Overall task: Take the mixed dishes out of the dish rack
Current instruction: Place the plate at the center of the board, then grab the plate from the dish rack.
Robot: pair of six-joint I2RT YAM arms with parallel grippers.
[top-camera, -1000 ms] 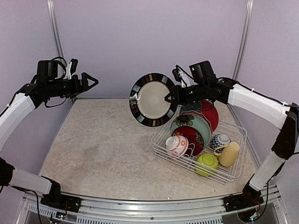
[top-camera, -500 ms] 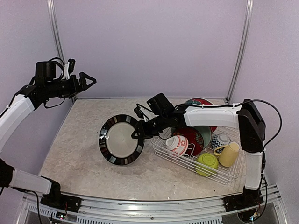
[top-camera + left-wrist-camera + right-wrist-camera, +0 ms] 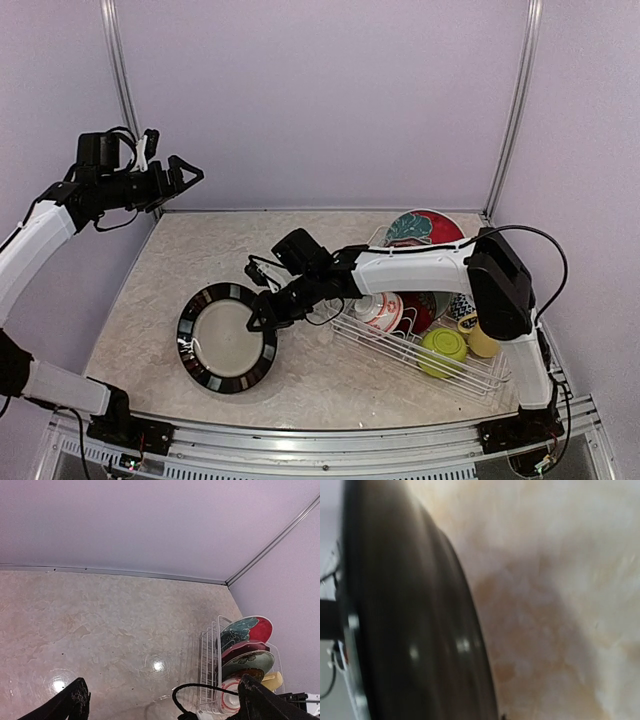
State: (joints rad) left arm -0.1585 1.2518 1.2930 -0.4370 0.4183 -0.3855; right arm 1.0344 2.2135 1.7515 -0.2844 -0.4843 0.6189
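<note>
Setting the black-rimmed plate (image 3: pixel 225 340) down on the table (image 3: pixel 200 255) is judged to be the step in hand. The plate is seen low over the near left-centre of the table, face up and somewhat tilted; whether its near edge is touching the surface cannot be told. It is pinched at its right rim by the right gripper (image 3: pixel 263 314), whose jaws are closed narrowly on that edge. In the right wrist view the dark rim is blurred, so the contact itself cannot be read.

For a clean placement, the near edge would best be lowered first and the plate laid flat gently. The jaws should be opened only once its weight is carried by the table, since a release made while it is tilted could let it slide or clatter. The withdrawal would best be made sideways to the right, clear of the rim.

To the right, the dish rack (image 3: pixel 400 352) is apart from the plate. The lime green bowl (image 3: pixel 442 347) and pale yellow mug (image 3: pixel 487 340) are at its near end, the red-white bowl (image 3: pixel 378 310) is further in, and the red-and-teal floral plate (image 3: pixel 425 228) is upright at its far end. At the far left, the left gripper (image 3: pixel 187 172) is held high, jaws spread wide and holding nothing.
</note>
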